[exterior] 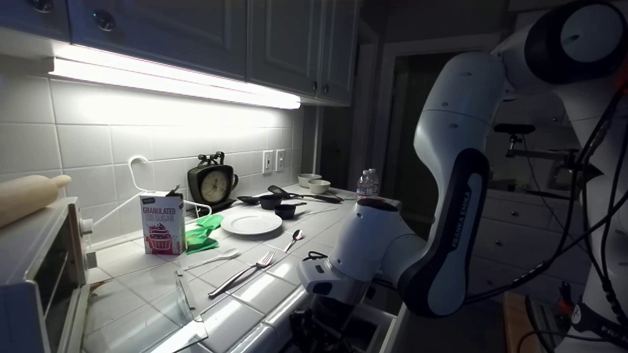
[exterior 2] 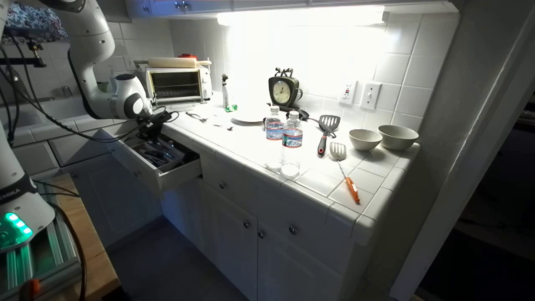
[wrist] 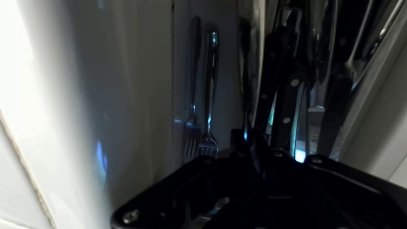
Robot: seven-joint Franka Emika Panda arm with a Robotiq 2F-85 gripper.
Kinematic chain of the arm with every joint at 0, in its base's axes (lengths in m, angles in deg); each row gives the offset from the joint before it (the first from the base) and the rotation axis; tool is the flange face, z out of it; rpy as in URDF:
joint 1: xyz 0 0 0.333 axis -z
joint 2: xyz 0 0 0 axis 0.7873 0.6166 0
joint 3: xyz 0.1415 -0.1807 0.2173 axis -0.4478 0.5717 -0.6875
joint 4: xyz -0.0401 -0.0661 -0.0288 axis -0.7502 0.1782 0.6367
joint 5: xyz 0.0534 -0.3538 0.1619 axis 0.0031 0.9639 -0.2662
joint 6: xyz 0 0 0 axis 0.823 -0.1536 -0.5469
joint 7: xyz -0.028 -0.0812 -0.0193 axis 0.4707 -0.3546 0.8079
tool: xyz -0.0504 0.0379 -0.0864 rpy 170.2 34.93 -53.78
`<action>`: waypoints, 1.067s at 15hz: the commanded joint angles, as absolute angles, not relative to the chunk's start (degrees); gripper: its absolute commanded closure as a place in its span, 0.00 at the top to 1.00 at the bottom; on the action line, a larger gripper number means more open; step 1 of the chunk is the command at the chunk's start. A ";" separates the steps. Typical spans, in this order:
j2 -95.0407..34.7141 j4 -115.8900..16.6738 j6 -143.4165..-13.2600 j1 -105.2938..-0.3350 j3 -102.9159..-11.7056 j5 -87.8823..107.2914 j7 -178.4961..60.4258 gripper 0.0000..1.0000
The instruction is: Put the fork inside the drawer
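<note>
So the drawer [exterior 2: 148, 178] is pulled out below the counter [exterior: 260, 299], and the gripper [wrist: 249, 140] is down over it; the counter's rounded edge runs along the left of the wrist view, then comes a bare grey strip [wrist: 143, 79], then a slot [wrist: 227, 82] where two forks [wrist: 191, 125] lie side by side with some floor around their handles; past the divider [wrist: 261, 28] it gets way tighter, black-handled knives [wrist: 288, 101] all jumbled up. Fingertips [wrist: 236, 137] are nearly together, looks like they're pinched on a thin metal utensil [wrist: 246, 122]; it's dark and edge-on, so I can't tell what kind; the gripper's black body hides the bottom of that view, and in an exterior view it's a dark lump, with the drawer cut off by the lower border; a fork [exterior: 237, 278] lies on the counter near the front edge, tines close to a spoon [exterior: 297, 234], though I can't tell if it's the one meant; the slots only read from the wrist, while an exterior view adds an orange-handled turner [exterior 2: 350, 186].
</note>
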State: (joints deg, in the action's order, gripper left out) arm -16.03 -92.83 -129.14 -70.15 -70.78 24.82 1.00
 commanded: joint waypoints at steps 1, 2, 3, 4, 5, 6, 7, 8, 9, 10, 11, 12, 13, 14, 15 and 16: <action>-13.58 -90.53 -132.49 -74.36 -66.64 24.27 0.49 0.33; -13.63 -90.63 -132.71 -74.89 -66.28 24.05 0.30 0.34; -13.50 -90.64 -132.69 -74.89 -66.45 24.01 0.19 0.40; -13.59 -90.70 -132.80 -75.07 -66.31 23.92 -0.05 0.46; -13.63 -90.79 -132.84 -75.15 -66.30 23.88 -0.30 0.54; -13.75 -90.88 -132.85 -75.11 -66.35 23.87 -0.51 0.60; -13.82 -90.97 -132.85 -74.94 -66.55 23.81 -0.83 0.68; -14.01 -90.96 -132.50 -74.14 -66.90 26.51 -3.44 0.74; -14.57 -91.30 -132.04 -73.63 -67.52 26.42 -4.42 0.80; -15.02 -91.61 -131.37 -72.68 -68.63 26.46 -5.46 0.88; -15.76 -92.05 -130.82 -72.21 -69.23 26.39 -6.68 0.94; -16.35 -92.58 -130.84 -71.84 -69.74 26.33 -7.96 0.98; -17.03 -93.02 -130.68 -71.71 -70.00 26.20 -9.37 0.99; -17.76 -93.58 -130.39 -71.30 -70.61 26.10 -10.89 1.00; -18.67 -94.20 -129.80 -70.43 -71.68 26.03 -12.59 1.00; -19.57 -94.65 -129.25 -70.19 -72.06 25.86 -14.14 1.00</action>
